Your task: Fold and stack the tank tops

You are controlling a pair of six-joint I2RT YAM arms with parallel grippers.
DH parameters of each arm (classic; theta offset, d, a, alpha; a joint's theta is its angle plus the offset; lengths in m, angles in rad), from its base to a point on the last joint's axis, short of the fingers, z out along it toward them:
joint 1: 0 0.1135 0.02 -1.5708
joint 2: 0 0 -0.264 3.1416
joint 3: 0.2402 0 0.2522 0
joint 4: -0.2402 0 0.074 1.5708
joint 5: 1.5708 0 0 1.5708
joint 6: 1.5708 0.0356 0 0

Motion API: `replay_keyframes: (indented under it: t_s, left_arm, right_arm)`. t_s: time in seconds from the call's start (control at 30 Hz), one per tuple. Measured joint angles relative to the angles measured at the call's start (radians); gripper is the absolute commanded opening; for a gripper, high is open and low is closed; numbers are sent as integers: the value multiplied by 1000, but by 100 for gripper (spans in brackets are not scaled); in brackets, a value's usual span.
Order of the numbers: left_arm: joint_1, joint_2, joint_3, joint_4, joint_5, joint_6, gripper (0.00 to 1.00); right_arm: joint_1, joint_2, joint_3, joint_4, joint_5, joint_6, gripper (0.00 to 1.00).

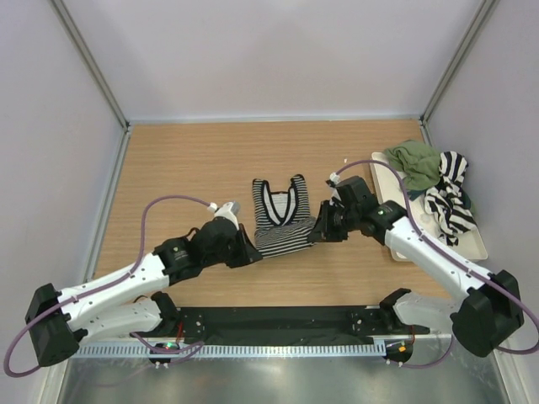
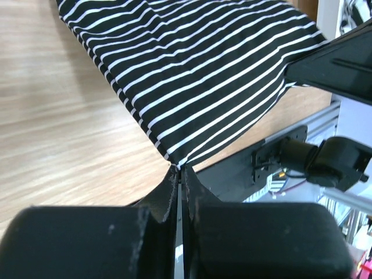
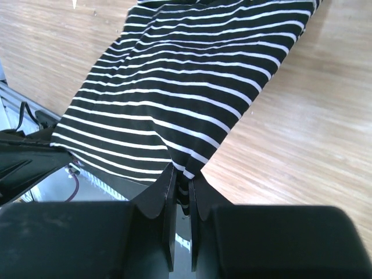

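The pinstriped black-and-white tank top [image 1: 282, 215] lies mid-table with its straps pointing away from the arms. Its near hem is lifted off the wood. My left gripper [image 1: 253, 252] is shut on the hem's left corner, seen close up in the left wrist view, where the gripper [image 2: 179, 170] pinches the cloth [image 2: 197, 70]. My right gripper [image 1: 317, 232] is shut on the hem's right corner; in the right wrist view the cloth [image 3: 186, 87] bunches between that gripper's [image 3: 185, 181] jaws. The olive green tank top [image 1: 417, 164] and the broad-striped one [image 1: 446, 200] lie crumpled in the tray.
A cream rectangular tray [image 1: 473, 246] sits at the table's right edge. A black mounting rail [image 1: 278, 321] runs along the near edge between the arm bases. Grey walls close in the table on three sides.
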Motion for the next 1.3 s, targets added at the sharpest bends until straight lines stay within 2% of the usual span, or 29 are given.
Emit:
replay_keyframes:
  t_s: [0.47,0.83,1.0,1.3]
  left_arm:
    - [189,127,101,0,101,84,0]
    - [240,167,143,7,176,108,0]
    - [193,100,95,10,177,80,0]
    - [-96,19,15,11,100,-32,0]
  right_arm:
    - [-47,206,161,11,-5,-35,2]
    - [-67,241,193,19,-40,-39,1]
    - [-67,150,106,8,-81,-16,1]
    - [-58,-111,-86,-77,-123,36,1]
